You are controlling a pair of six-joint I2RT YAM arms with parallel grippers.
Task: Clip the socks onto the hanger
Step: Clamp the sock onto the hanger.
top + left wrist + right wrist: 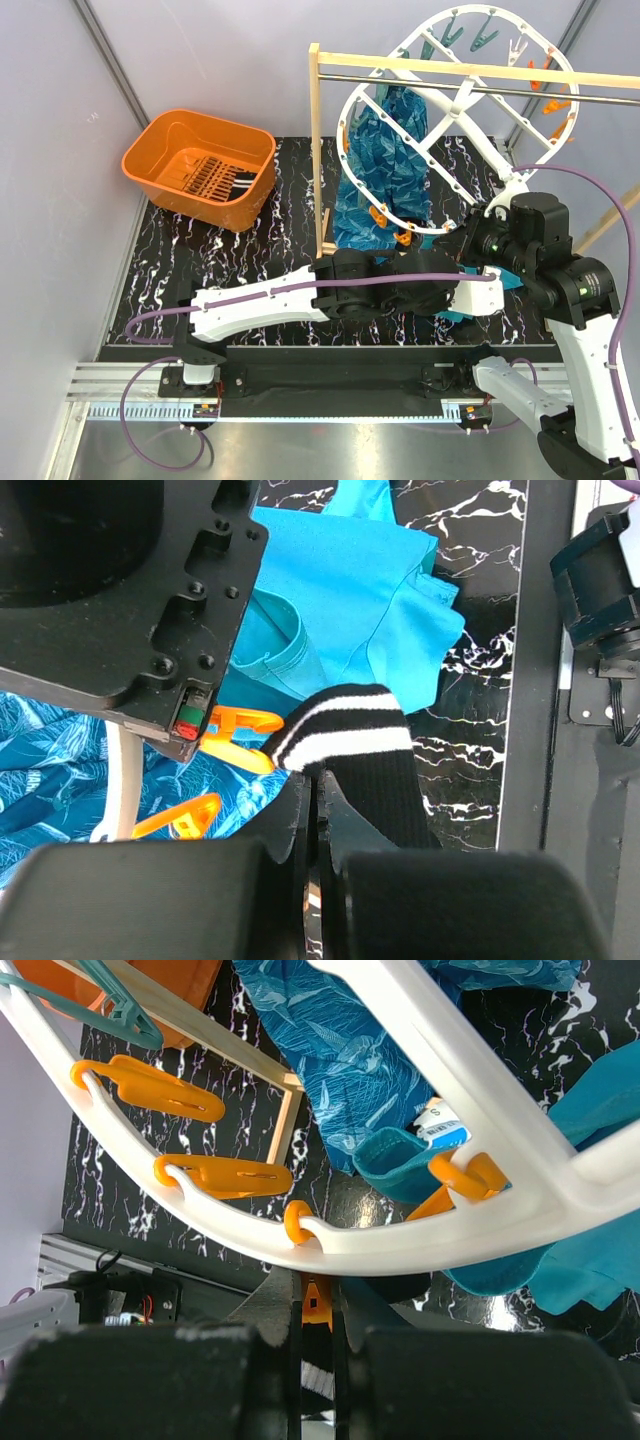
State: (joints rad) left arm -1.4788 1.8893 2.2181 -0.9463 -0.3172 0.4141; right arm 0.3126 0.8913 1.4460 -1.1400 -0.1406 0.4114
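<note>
Fingers of the left gripper (318, 785) are clamped on the black body of a sock (375, 765), its striped cuff poking free beyond them, just near of the hanger (420, 1245) rim on the right; the right gripper (316, 1295) pinches an orange clip (318, 1308) there. Light, limp fabric, I judge: hold close behind the cuff so it cannot droop

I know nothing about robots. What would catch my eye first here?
The big white hanger, ringed with coloured clips, stands tilted at the back right, a blue patterned cloth hanging at its left side. A bright orange basket sits back left. Up close, the left gripper pinches a black, white-striped sock while the right gripper squeezes an orange clip at the hanger's rim.
</note>
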